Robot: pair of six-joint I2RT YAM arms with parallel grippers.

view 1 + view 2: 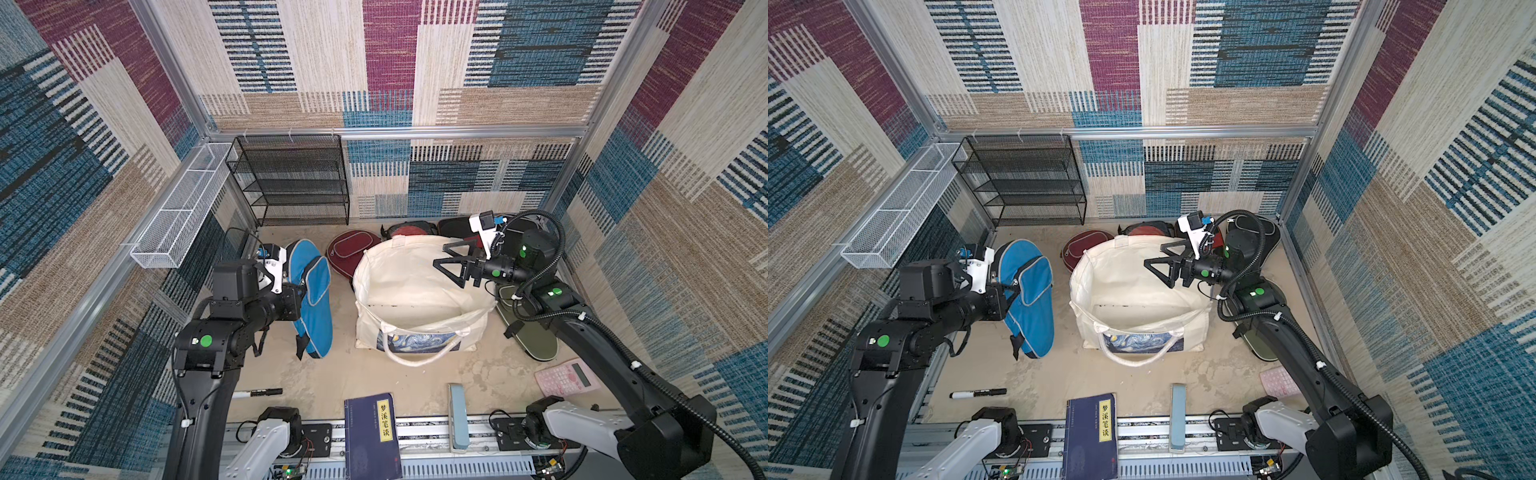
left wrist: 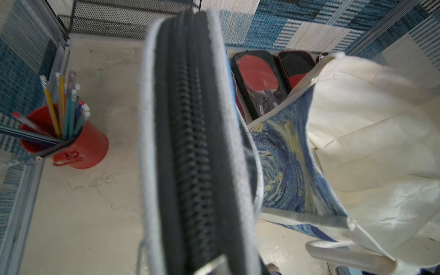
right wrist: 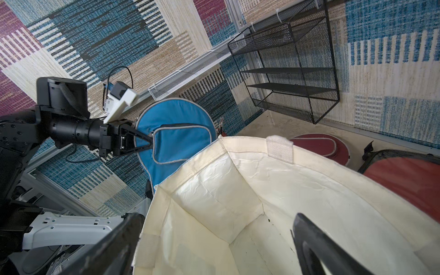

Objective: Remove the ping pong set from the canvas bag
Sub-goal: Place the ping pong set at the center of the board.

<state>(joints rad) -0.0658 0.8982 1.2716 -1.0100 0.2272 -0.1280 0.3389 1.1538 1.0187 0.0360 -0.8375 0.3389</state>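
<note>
Clock bearings are taken in a top view, with the canvas bag (image 1: 376,270) as the dial centre. The blue case (image 1: 320,316) is out of the bag at 9 o'clock, hanging on edge above the table with its handle end down. The left gripper (image 3: 148,141) is narrowed onto the case's piped zip rim. Judgement: the case is light, with a soft padded shell, so it will likely swing and sag from a one-point pinch. The piping or zip seam gives a better hold than the slick flat panel. The right gripper (image 1: 440,255) hovers over the bag rim at 2 o'clock, jaws wide and holding nothing. In the right wrist view the bag interior shows bare cream lining and a few dark specks, though a finger hides part of the floor, so it is probably empty. Its mouth stands open and the walls are limp. The maroon case (image 1: 351,253) lies on the table at 11, a black-and-red case (image 1: 411,229) at 12, and the olive green case (image 1: 536,336) at 4. The black mesh shelf (image 1: 291,183) and white mesh basket (image 1: 183,208) appear empty. The red cup (image 2: 81,147) holds pencils.
</note>
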